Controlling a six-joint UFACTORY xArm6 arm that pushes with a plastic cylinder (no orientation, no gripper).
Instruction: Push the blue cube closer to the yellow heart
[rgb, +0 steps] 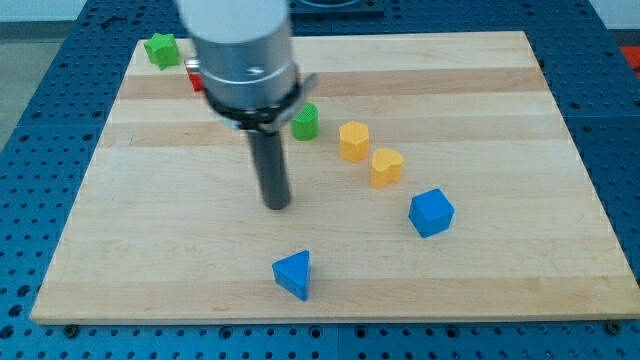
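Note:
The blue cube (431, 212) sits on the wooden board right of centre. The yellow heart (386, 166) stands just up and left of it, a small gap between them. My tip (277, 204) is at the end of the dark rod near the board's middle, well to the left of the blue cube and the heart, touching no block.
A yellow hexagonal block (353, 140) stands up-left of the heart. A green cylinder (306, 121) is beside the rod's housing. A blue triangle (293, 274) lies below the tip. A green star-like block (160, 48) and a partly hidden red block (194, 78) are at top left.

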